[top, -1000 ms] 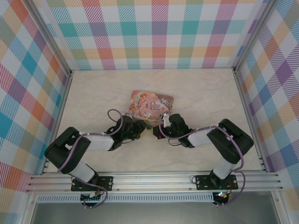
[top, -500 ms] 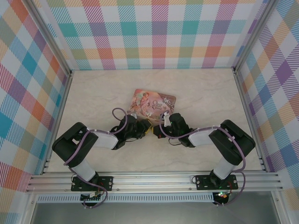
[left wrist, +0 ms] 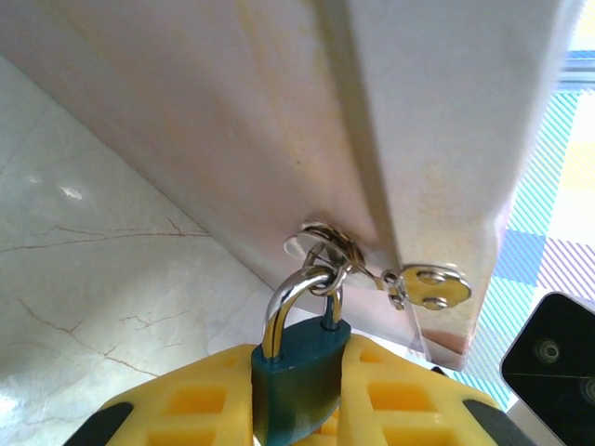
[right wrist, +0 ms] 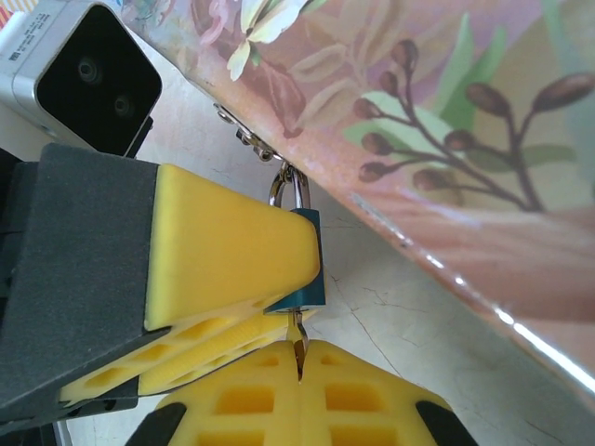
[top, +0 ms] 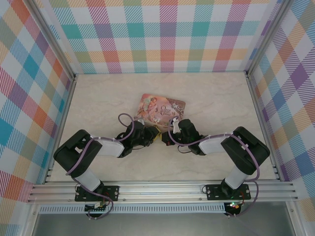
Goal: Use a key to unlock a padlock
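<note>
Change over the last second: closing-in of the left gripper [left wrist: 299, 409] around the padlock [left wrist: 299, 372], jaws from fairly wide to snug on the blue body. Now clamps it between both yellow fingers [left wrist: 186, 409], with the shackle [left wrist: 279, 307] up and looped through the small ring [left wrist: 327, 243] on the edge of the pink tin [left wrist: 279, 121]. From above, also a short reach forward of the left arm [top: 98, 147], and with it a slight nudge of the tin away and to the right. No change at the right gripper [right wrist: 299, 372]: shut tight, as a second ago, on the key [right wrist: 297, 346], thin metal poking up out of the pinch.

Position: padlock at the tin's near edge, mid-way across the pale table [top: 98, 98], between the two grippers. Key tip directly under the bottom of the lock body, touching or nearly so; cannot tell whether already in the keyhole.

Meaning for the task, as a judgement: lock now steadied, so ready for insertion and a turn. Shackle closed, nothing unlocked yet.

Writing: curly script on the tin lid among the painted figures, apparently "Once Upon A Time". Small print on the pale casing of the left wrist camera [right wrist: 88, 79], unreadable. No brand legible.
</note>
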